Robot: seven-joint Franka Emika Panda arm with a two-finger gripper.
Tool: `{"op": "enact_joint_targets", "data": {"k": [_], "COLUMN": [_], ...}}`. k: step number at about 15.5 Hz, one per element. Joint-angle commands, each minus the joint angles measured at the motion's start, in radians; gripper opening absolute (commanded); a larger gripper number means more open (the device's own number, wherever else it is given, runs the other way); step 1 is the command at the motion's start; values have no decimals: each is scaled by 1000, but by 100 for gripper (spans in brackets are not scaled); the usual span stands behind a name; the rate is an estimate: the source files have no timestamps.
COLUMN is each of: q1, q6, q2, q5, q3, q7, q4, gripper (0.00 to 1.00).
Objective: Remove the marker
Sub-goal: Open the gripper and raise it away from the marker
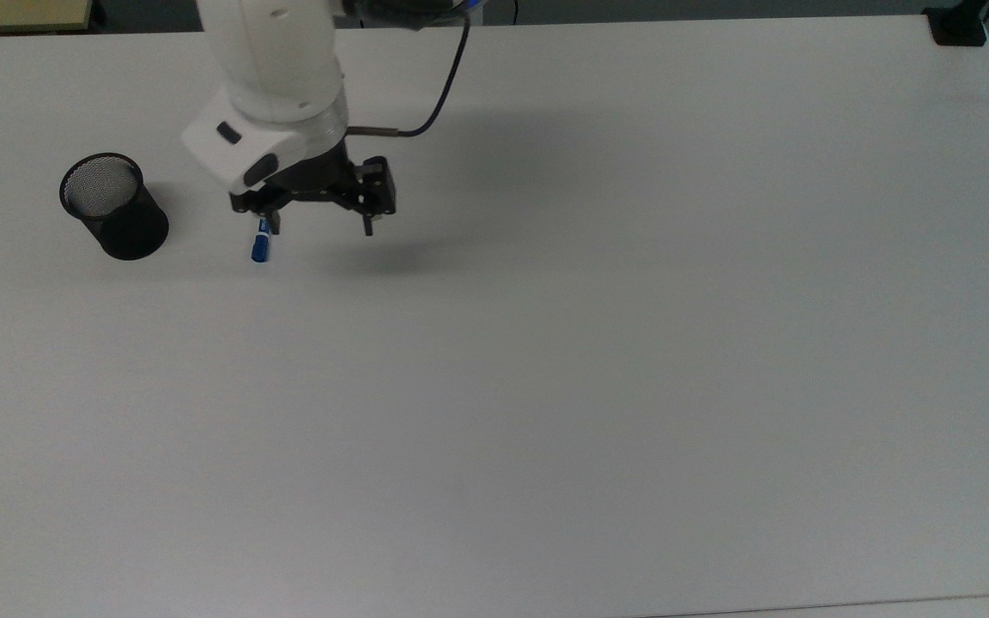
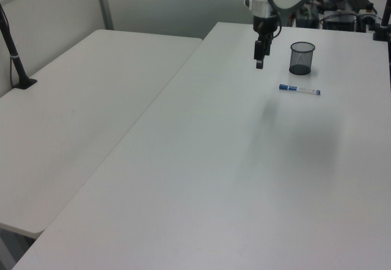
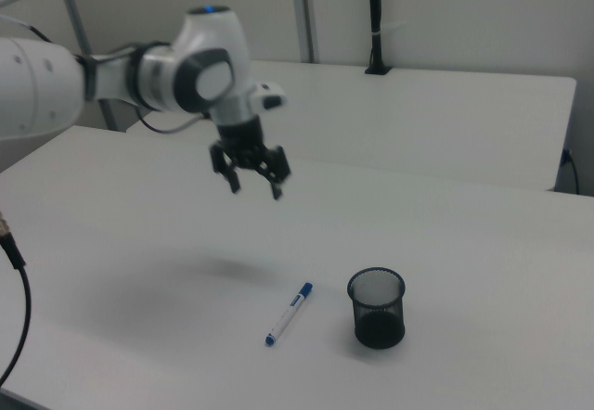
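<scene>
Item: marker [image 3: 288, 313], slim white barrel with blue cap, lying flat on the white desk [image 1: 597, 369], outside the black mesh cup [image 3: 377, 307] and beside it without touching. In the right view it sits at lower centre, just left of the cup, blue cap pointing toward the upper right. In the left view the marker [image 2: 299, 89] lies at upper right, just below the cup [image 2: 302, 57], cap end toward the left view's left. In the top view its blue cap [image 1: 261, 249] shows at upper left, the barrel partly hidden under the end effector, with the cup [image 1: 113, 217] further to the top view's left. Item: end effector [image 3: 252, 183], black, two-fingered, released, fingers spread wide and holding nothing; raised clear of the desk, above and left of the marker in the right view. In the top view the end effector [image 1: 318, 225] is at upper left of centre, casting a shadow on the desk to its lower right. In the left view the end effector [image 2: 259, 56] hangs at upper centre, left of the cup. Item: cup, upright, mesh interior visible with nothing seen inside it. Item: second white table [image 2: 79, 117], adjoining, at the left view's left.
</scene>
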Motion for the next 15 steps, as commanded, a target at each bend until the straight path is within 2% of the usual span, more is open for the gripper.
{"op": "enact_joint_targets", "data": {"k": [1, 7, 10, 15], "q1": [87, 178, 182, 170], "q6": [-139, -315, -340, -336], "q2": [-117, -240, -257, -255], "q5": [2, 13, 13, 4], "q3": [-14, -13, -14, -14], "q7": [68, 242, 302, 298], "q4": [-10, 16, 9, 13], "gripper": [100, 100, 100, 100]}}
